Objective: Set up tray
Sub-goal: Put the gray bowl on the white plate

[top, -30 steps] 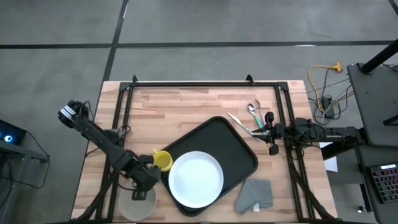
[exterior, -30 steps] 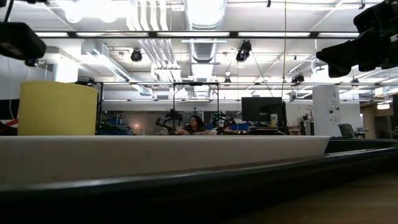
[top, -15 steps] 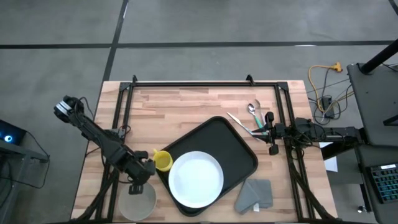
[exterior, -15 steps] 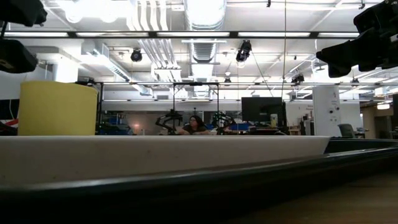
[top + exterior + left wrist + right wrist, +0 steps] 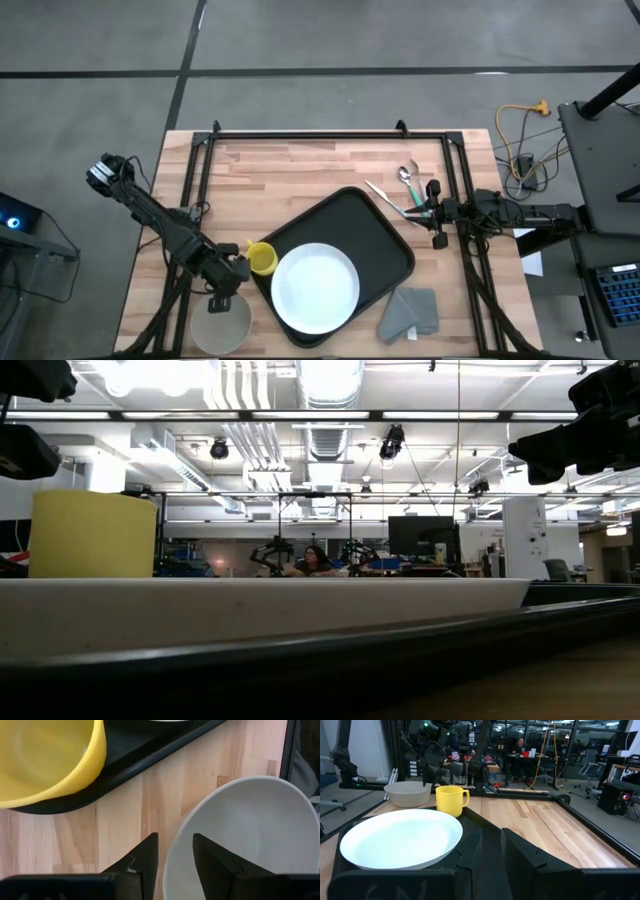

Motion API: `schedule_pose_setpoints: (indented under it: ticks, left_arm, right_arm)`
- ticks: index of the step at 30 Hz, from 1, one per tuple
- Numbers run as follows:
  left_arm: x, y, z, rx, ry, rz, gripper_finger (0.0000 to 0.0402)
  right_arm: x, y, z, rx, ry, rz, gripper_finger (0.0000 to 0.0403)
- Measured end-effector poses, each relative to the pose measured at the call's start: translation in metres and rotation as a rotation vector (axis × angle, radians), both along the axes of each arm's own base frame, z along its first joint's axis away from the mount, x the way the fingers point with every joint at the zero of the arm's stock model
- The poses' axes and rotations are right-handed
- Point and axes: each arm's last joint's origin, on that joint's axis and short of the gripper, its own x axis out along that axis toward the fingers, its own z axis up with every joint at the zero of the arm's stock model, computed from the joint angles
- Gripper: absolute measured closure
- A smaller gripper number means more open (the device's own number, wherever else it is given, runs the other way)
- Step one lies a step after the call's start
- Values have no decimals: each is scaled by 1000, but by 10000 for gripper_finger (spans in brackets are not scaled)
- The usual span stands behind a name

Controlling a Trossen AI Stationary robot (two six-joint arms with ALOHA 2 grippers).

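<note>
two arms: both dark, one at each side edge of the wooden table (image 5: pixel 300 170), pale butcher-block planks with visible grain.
tray: tray (image 5: pixel 385 235), matte black plastic, rectangular with rounded corners and a low rim, lies at an angle on the near middle of the table.
plate: white plate (image 5: pixel 316 288), round, smooth and shallow, on the tray's near end.
mug: yellow mug (image 5: pixel 262 258), cylindrical with a handle, at the tray's left rim.
bowl: white bowl (image 5: pixel 250 835), round with a smooth curved wall, on the wood near the table's front left corner.
left gripper: left gripper (image 5: pixel 174 857) just above the bowl's rim, fingers apart astride it, holding nothing.
right gripper: right gripper (image 5: pixel 432 213) at the right edge near the spoon (image 5: pixel 405 176), fingers a narrow gap apart, empty.
cloth: grey cloth (image 5: pixel 410 312), soft and folded, right of the plate.
</note>
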Motion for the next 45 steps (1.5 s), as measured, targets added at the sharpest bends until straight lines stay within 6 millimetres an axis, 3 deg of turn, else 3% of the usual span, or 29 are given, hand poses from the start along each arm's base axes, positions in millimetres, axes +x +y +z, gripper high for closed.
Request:
schedule_pose_setpoints:
  ticks: [22,45]
  left_arm:
    - [3,-3,-5,-39,-40,10,295]
    - [-8,6,-43,-44,-2,52,295]
  right_arm:
    - [0,0,0,0,0,0,335]
    - [0,0,0,0,0,0,335]
